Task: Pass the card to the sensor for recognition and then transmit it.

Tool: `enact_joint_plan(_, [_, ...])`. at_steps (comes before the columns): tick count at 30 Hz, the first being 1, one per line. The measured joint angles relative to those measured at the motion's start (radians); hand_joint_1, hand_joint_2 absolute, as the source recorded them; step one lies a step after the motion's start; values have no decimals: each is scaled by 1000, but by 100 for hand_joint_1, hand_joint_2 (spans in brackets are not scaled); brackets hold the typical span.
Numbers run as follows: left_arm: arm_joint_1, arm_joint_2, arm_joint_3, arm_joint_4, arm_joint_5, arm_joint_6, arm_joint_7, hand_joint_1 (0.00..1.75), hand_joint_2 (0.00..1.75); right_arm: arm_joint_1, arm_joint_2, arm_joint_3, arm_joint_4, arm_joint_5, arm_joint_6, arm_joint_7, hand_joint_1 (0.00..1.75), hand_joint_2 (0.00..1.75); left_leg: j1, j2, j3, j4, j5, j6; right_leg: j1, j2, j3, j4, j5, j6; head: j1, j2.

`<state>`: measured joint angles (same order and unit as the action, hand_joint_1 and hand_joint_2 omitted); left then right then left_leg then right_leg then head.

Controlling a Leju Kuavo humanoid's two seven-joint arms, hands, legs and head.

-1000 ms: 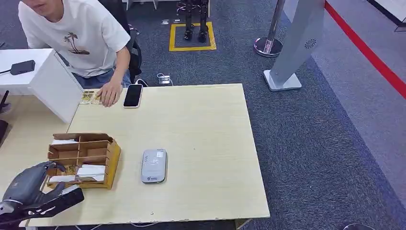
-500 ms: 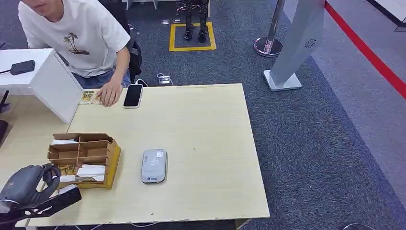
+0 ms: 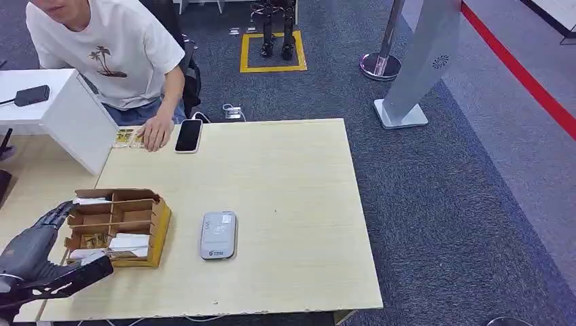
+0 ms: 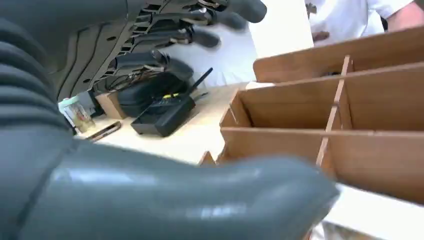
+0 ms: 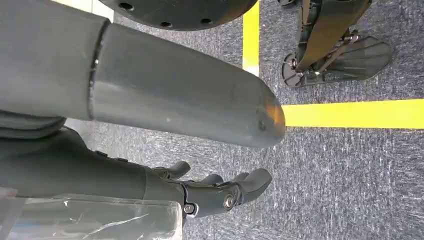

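I see white cards (image 3: 129, 241) lying in the near compartments of the cardboard divider box (image 3: 159, 224). My left hand (image 3: 37, 238) hovers empty, fingers spread, at its left edge. The grey sensor (image 3: 219, 235) lies just right; bare worktop (image 3: 292, 204) beyond. My right hand (image 5: 220, 192) hangs empty above carpet.

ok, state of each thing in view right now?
left robot hand: open, fingers spread, at the left edge of the box, holding nothing
right robot hand: open, hanging over the grey carpet, holding nothing
brown cardboard divider box: upright on the pale wooden table, cards in its near compartments
grey card sensor: flat on the table, nothing on it
black phone: flat, screen dark, beside a person's hand
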<state>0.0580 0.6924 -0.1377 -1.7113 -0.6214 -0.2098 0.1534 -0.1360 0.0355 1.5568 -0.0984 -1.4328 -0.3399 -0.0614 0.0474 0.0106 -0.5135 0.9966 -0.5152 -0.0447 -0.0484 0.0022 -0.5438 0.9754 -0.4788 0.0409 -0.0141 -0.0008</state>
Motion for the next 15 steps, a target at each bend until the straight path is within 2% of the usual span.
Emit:
enact_joint_plan(5, [-27,1,0,0,-1,-6,1,0,0,0,0,0,0,2,-3,-2,0,0,0,0,0,0,0,0,0,0,0,0,0,0,0,0])
enact_joint_plan(6, [-31,1,0,0,-1,-8,1,0,175,0,0,0,0,2,-4,-2,0,0,0,0,0,0,0,0,0,0,0,0,0,0,0,0])
enact_joint_plan(15, [-67,5,-5,0,-1,-27,3,0,175,-1,0,0,0,3,-4,-3,0,0,0,0,0,0,0,0,0,0,0,0,0,0,0,0])
